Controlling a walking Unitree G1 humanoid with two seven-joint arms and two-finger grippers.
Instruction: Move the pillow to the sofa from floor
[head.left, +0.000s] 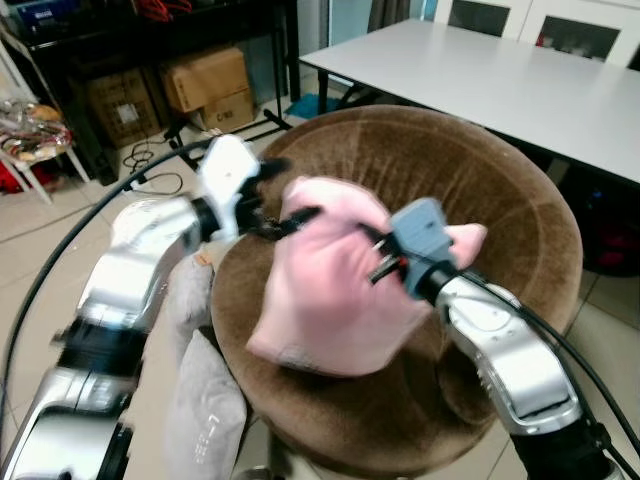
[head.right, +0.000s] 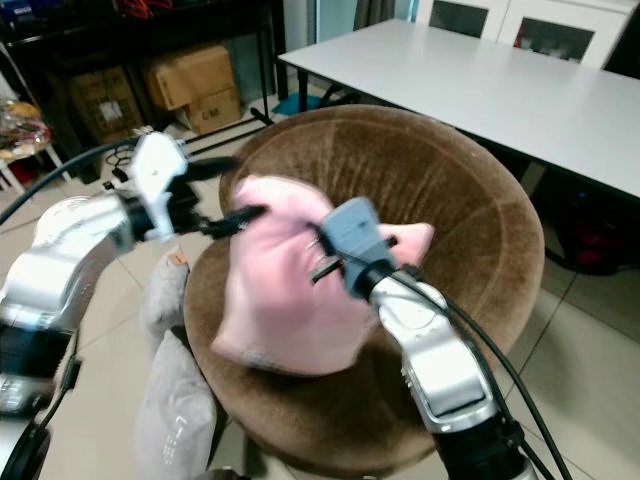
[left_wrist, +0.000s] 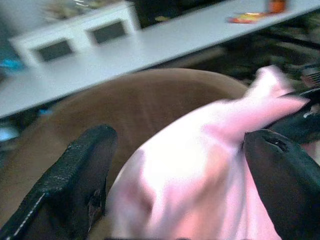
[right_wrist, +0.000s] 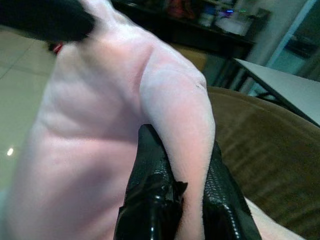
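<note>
- Pillow (head.left: 330, 290), pink and soft, held up over brown round sofa (head.left: 520, 230), bulk hanging above the seat bowl, bunched at the top
- Right gripper (right_wrist: 187, 192) pinched narrow on a fold of pillow, fabric squeezed between both black fingers (right_wrist: 152, 195) (clear in right wrist view)
- Left gripper (left_wrist: 175, 180) spread wide, pillow between its fingers (left_wrist: 75, 185), tips at pillow's upper left corner; grip contact not clear, motion blur
- Left arm reaching in from sofa's left rim, right arm from front right, both over the sofa
- Grey cushion (head.left: 205, 410) low at sofa's left side, leaning against its outer edge
- White table (head.left: 520, 85) behind sofa, far right
- Cardboard boxes (head.left: 205, 85) on floor under dark shelving at far left
- Black cables (head.left: 150, 160) on tile floor (head.left: 40, 230) near the boxes
- Small white-legged stand with clutter (head.left: 30, 135) at left edge
- White cabinet (left_wrist: 75, 37) behind table in left wrist view
</note>
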